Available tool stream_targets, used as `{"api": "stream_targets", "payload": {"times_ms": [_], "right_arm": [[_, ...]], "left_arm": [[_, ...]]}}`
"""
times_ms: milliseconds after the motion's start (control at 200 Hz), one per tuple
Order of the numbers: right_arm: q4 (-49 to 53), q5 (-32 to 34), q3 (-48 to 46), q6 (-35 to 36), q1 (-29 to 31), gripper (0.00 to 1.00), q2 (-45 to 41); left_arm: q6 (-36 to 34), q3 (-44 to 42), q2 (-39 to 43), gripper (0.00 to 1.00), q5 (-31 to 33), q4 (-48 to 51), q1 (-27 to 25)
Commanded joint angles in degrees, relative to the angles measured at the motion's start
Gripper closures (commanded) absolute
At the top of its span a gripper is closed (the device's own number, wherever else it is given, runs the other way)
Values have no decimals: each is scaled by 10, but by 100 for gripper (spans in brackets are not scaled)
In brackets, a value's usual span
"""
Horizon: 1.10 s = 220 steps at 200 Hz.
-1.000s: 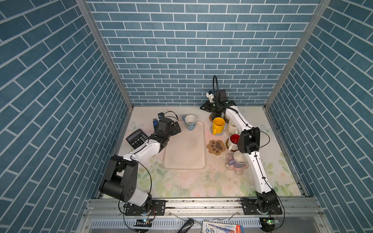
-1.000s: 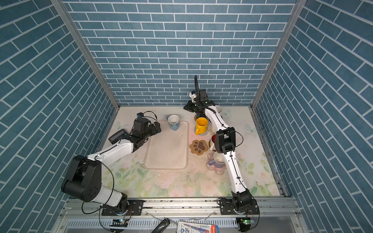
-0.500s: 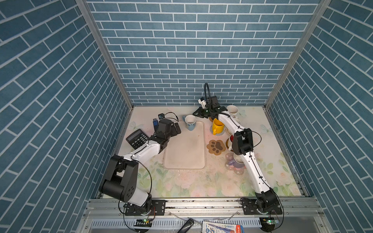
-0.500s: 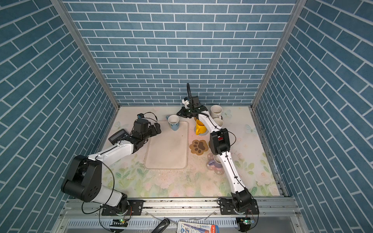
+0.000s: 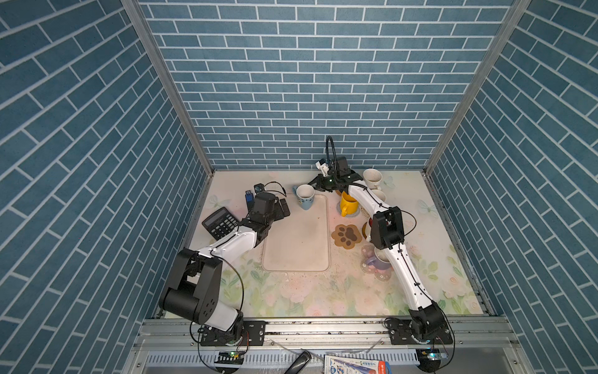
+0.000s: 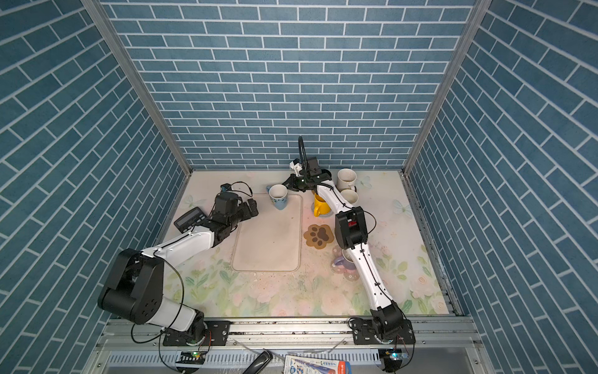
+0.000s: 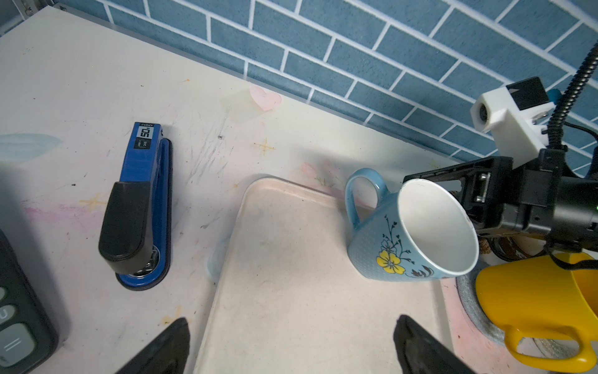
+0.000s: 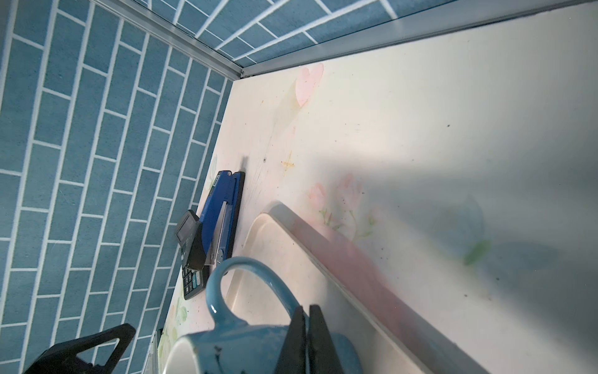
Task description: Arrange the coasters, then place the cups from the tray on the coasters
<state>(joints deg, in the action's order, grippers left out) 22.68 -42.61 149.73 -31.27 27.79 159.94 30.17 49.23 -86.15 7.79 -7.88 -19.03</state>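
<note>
A light blue cup [image 5: 305, 196] [image 6: 278, 196] [image 7: 411, 233] [image 8: 259, 343] with a yellow flower stands on the far end of the beige tray [image 5: 296, 239] [image 7: 291, 291]. My right gripper [image 5: 315, 185] [image 6: 288, 183] [image 8: 305, 311] is shut, its fingers lying against the cup's far wall near the handle, with nothing visible between them. My left gripper [image 5: 281, 207] [image 7: 291, 323] hangs open over the tray's left edge, empty. A yellow cup [image 5: 348, 204] sits on a pale blue coaster [image 5: 355, 214]. The brown paw coaster [image 5: 347, 235] is bare. A lavender cup [image 5: 377, 260] rests on the pink flower coaster [image 5: 382, 275].
Two white cups [image 5: 372, 177] [image 5: 378, 195] stand at the back right, partly behind my right arm. A black calculator [image 5: 221, 221] and a blue stapler [image 7: 142, 200] lie left of the tray, close to the left wall.
My right gripper has swung left from above the cups at the back to the light blue cup, staying shut. The left arm has not moved.
</note>
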Motion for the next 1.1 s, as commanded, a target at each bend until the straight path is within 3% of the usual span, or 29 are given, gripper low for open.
{"api": "stream_targets", "payload": {"times_ms": [0, 755, 1095], "right_arm": [[-8, -14, 24, -4, 6, 92, 21], [1, -17, -3, 2, 25, 93, 19], [-2, -64, -29, 19, 41, 93, 22]], "left_arm": [[-6, -1, -4, 1, -1, -6, 4], [-4, 4, -31, 1, -21, -14, 4], [-6, -3, -28, 1, -29, -23, 4]]}}
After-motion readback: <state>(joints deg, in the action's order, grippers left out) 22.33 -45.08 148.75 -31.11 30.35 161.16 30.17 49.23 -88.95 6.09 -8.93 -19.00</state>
